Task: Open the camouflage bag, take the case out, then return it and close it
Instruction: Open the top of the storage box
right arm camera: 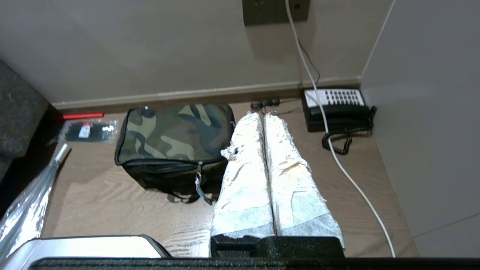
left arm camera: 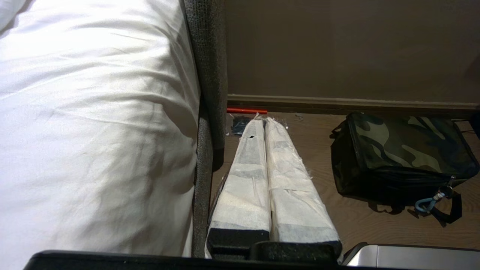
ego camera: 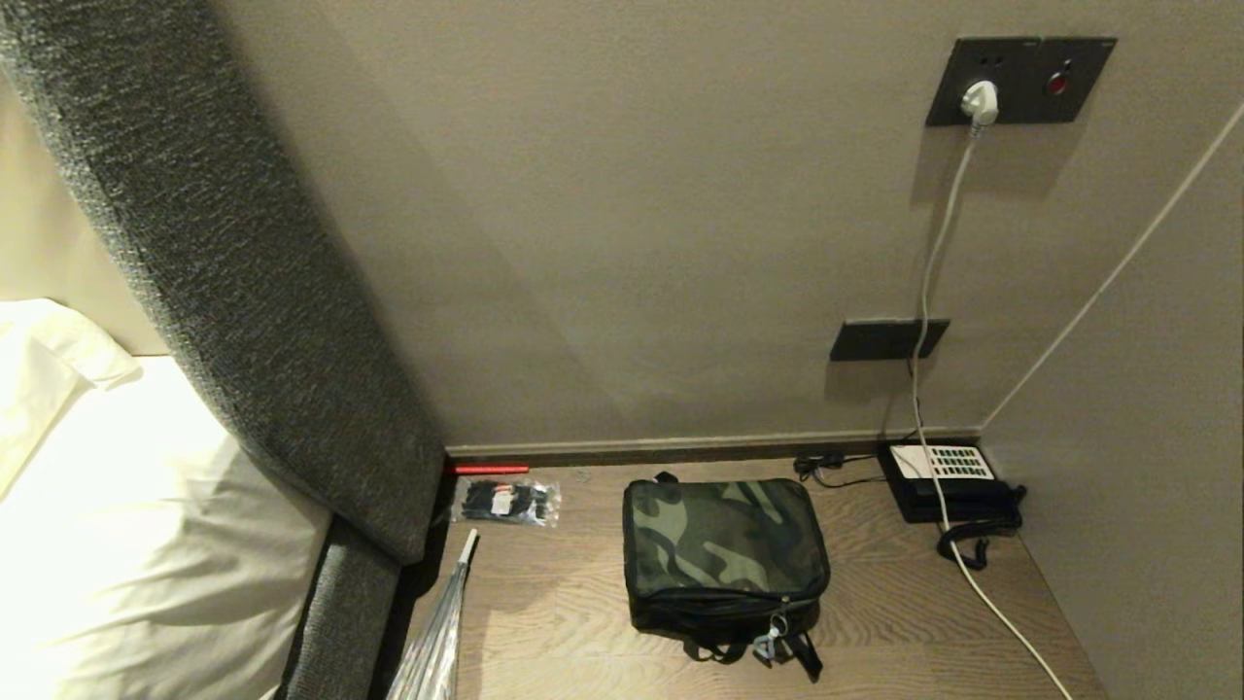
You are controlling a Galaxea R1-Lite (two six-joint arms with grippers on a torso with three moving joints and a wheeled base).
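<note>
A: Where is the camouflage bag (ego camera: 724,554)?

B: On the wooden floor (ego camera: 583,622), zipped closed, near the middle. A black telephone (ego camera: 948,481) sits in the corner by the wall, and a small clear plastic packet (ego camera: 507,503) lies on the bag's other side, near the grey headboard (ego camera: 243,272).

A: And the case?

B: It can't be seen.

A: The grippers?

B: The left gripper (left arm camera: 264,123) hangs beside the bed (left arm camera: 93,112), fingers pressed together, holding nothing. The right gripper (right arm camera: 262,118) hangs between bag and telephone, also clenched and empty.
</note>
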